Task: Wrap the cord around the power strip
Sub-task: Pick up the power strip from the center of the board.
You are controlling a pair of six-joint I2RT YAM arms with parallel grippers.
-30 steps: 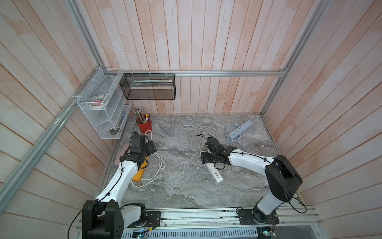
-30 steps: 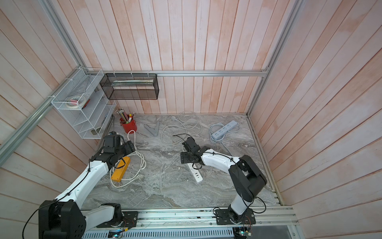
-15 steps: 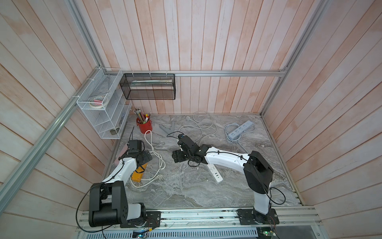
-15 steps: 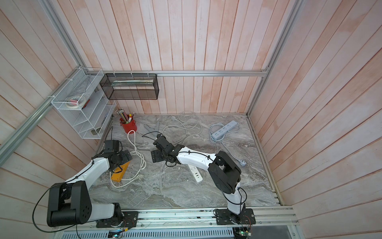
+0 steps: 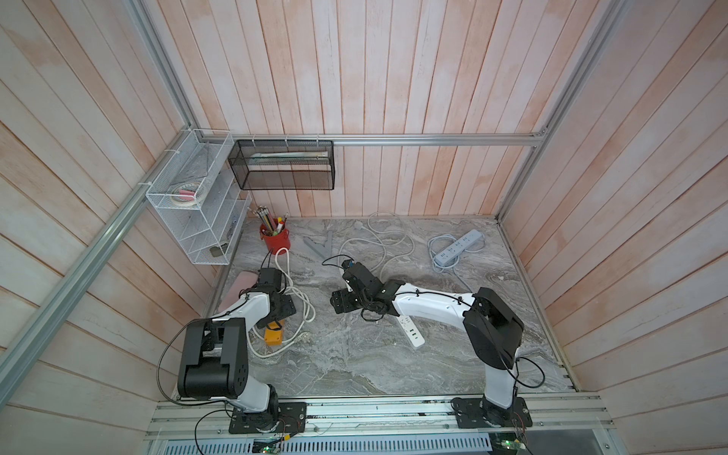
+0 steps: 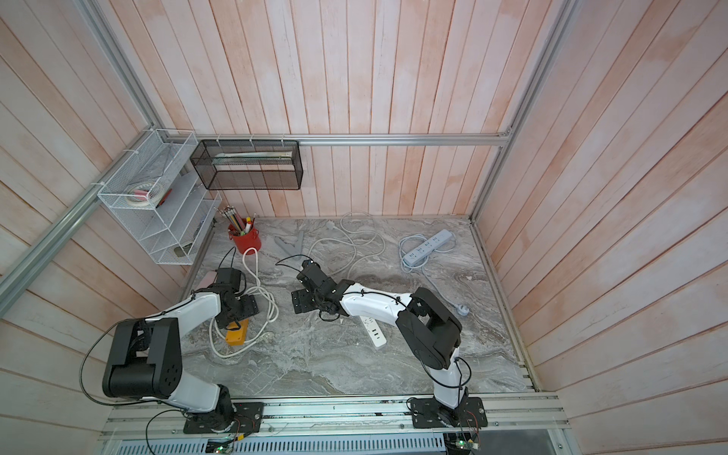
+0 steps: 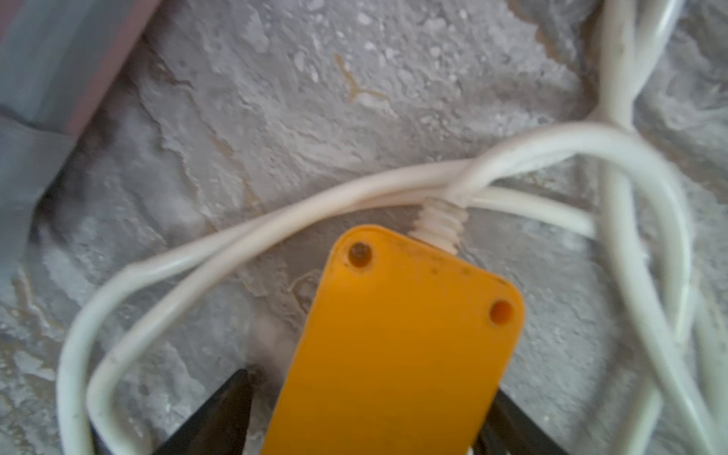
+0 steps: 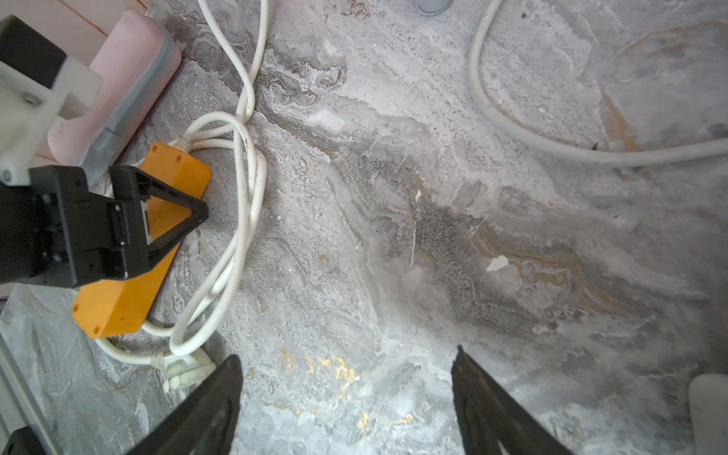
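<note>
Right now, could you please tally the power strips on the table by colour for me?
Orange power strip: 1
White power strip: 1
Pale grey-blue power strip: 1
Total: 3

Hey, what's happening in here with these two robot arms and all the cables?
The left gripper is down over the orange power strip, its jaws straddling the strip's sides; whether they are squeezing it is unclear. The strip's white cord lies in loose loops beside it on the table, not wrapped around it. The right gripper hangs open and empty above the table nearby.
</note>
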